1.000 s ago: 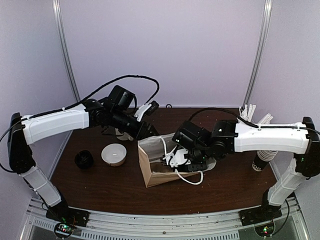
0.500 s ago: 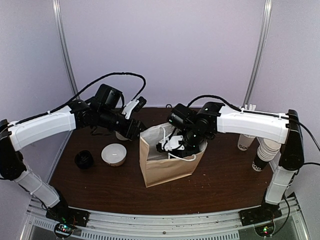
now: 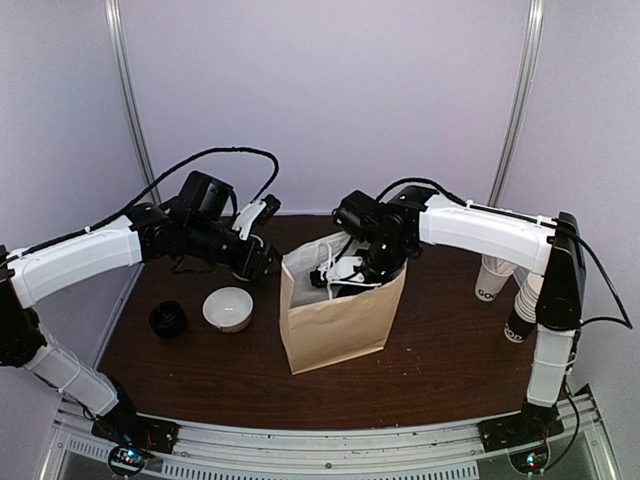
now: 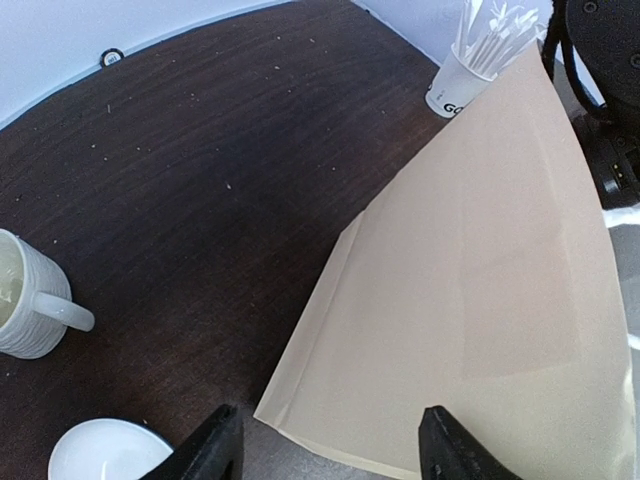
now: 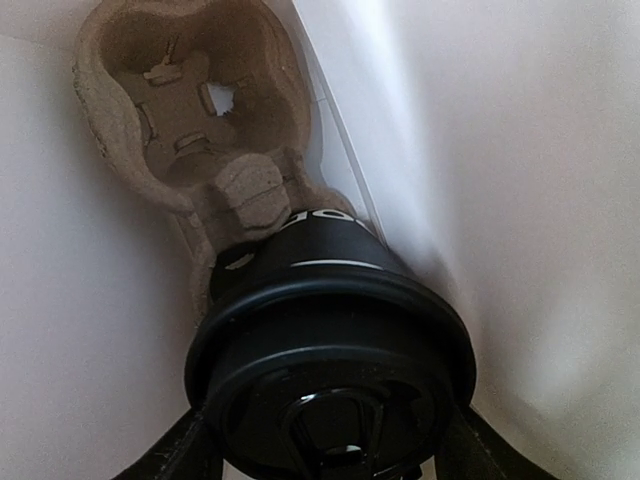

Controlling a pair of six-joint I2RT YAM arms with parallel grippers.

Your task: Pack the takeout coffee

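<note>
Well, the takeout coffee [image 5: 330, 350] is sitting deep inside the paper bag [image 3: 335, 320], with its black dome lid facing up toward the right wrist camera. Its lower part appears to be nesting in one well of a pulp cup carrier [image 5: 185, 90] that is lying at the bottom of the bag. The right hand [image 3: 350, 268] is reaching down through the bag's open top from directly above the cup. It is closed widely around the lid's rim, with one of its fingers [image 5: 175, 450] pressing against each side.

The bag is standing upright in the middle of the dark wooden worktop [image 3: 440, 360]. The left hand [image 4: 330, 435] is hovering just beside the bag's left face, spread wide and holding nothing. A white bowl [image 3: 228, 308] and a cream mug [image 4: 25, 295] are sitting near it, with a small black round object [image 3: 168, 318] farther left. Well apart at the right edge, a paper cup of white sticks [image 4: 470, 70] and a stack of paper cups [image 3: 525, 300] are standing.
</note>
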